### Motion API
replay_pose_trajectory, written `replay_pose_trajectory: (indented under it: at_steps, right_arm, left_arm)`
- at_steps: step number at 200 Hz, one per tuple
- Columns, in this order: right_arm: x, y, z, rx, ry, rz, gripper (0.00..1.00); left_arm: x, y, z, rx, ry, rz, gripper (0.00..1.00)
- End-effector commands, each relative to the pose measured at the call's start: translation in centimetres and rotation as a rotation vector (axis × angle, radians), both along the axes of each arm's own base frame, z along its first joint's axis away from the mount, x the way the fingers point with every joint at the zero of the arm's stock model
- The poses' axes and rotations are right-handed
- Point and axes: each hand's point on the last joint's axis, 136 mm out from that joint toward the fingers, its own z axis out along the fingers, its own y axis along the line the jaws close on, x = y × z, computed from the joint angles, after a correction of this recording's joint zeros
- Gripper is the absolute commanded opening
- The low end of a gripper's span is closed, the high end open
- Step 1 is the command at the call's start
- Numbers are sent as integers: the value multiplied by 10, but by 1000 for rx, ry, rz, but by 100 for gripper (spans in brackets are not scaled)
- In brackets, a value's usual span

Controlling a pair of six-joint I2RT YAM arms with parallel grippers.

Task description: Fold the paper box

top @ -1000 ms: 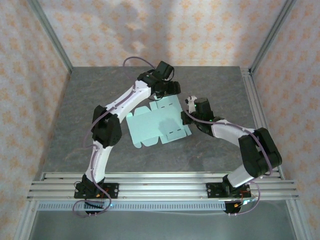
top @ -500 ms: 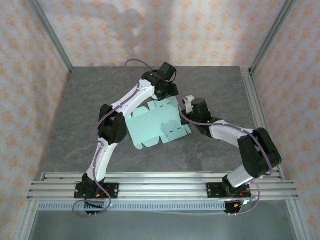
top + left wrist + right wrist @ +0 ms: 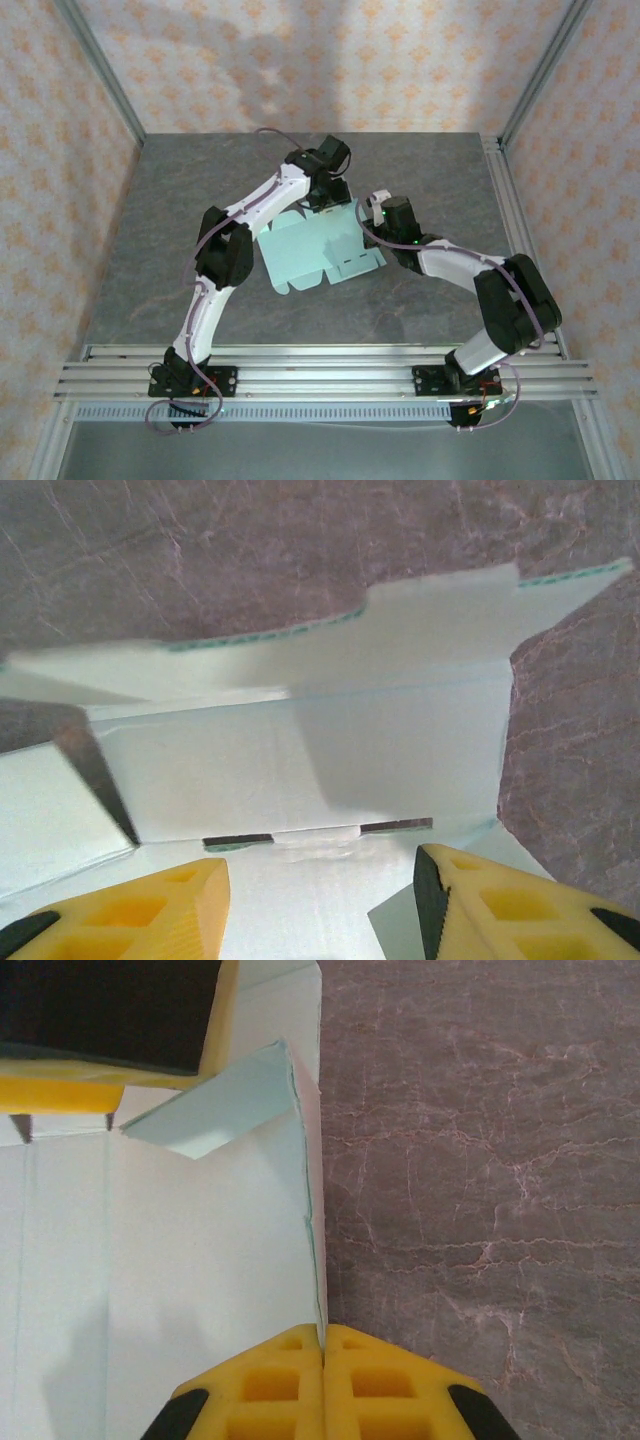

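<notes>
The paper box [image 3: 315,250] lies as a flat pale mint sheet with creases, slots and tabs in the middle of the table. My left gripper [image 3: 326,203] hovers over its far edge. In the left wrist view its yellow fingers [image 3: 130,910] stand apart, open [image 3: 320,910], over the paper box [image 3: 300,750] beside a slotted crease. My right gripper [image 3: 368,222] is at the sheet's right edge. In the right wrist view it is shut [image 3: 322,1352] on a raised edge strip of the paper box [image 3: 160,1260], with a small flap [image 3: 225,1100] lifted near the left gripper's finger [image 3: 110,1020].
The dark stone-pattern tabletop [image 3: 180,230] surrounds the sheet. Aluminium frame rails [image 3: 320,370] run along the near edge and a rail [image 3: 505,210] runs down the right side. Patterned walls close in the back and sides.
My left gripper has come down and nearer, onto the sheet's far edge, and its fingers have narrowed somewhat. The right gripper stays shut on the right edge, almost unmoved.
</notes>
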Motion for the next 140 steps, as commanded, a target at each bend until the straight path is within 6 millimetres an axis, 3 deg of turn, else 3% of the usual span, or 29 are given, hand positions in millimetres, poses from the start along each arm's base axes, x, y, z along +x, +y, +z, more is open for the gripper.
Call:
replay_pose_trajectory:
  at_steps: [1,45,73,96,112,140]
  right_arm:
    - [12,5,15,1,-44,-7,0]
    - [14,7,12,-5,-35,-12,0]
    - [15,5,11,-10,-34,-27,0]
    - [13,3,9,-26,-29,-26,0]
    - [12,4,8,-23,-27,-15,0]
    - [9,9,8,-9,-23,16,0]
  left_arm:
    - [-10,-11,37,-102,-24,-29,51]
    - [-18,-27,42,-165,-9,-54,50]
    - [-18,-11,46,-111,-47,-15,50]
    - [-17,16,63,24,-116,18,56]
    - [-17,17,70,9,-127,14,58]
    - [-12,11,77,-10,-146,-21,76]
